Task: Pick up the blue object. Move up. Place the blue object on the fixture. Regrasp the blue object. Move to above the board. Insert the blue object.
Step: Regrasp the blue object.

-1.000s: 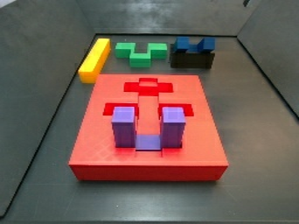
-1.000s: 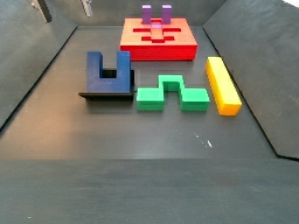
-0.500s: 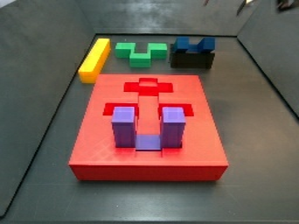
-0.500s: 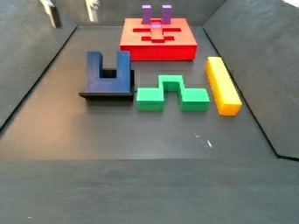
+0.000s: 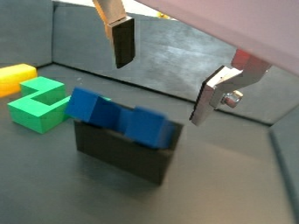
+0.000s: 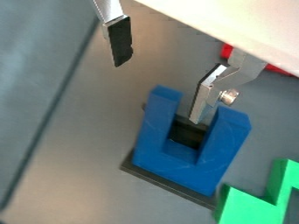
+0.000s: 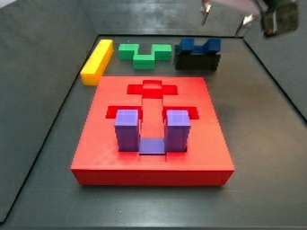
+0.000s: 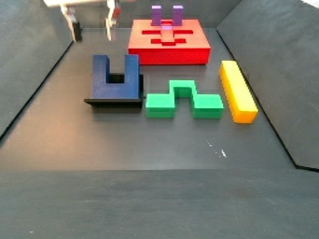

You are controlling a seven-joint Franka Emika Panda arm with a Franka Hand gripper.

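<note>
Gripper (image 6: 170, 63) above the blue object (image 6: 187, 140), jaws spread and empty; blue object resting on the fixture (image 5: 122, 153), clear of both fingers

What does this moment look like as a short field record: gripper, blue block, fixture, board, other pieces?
gripper: open, empty, above the blue block, not touching it
blue block: resting on the fixture
fixture: black, on the floor beside the green block
board: red, purple U-shaped block seated upright in it
cross recess: unfilled
green block: on the floor between the fixture and the yellow bar
yellow bar: on the floor, next to the green block
task stage: blue block placed on the fixture, regrasp not yet done
</note>
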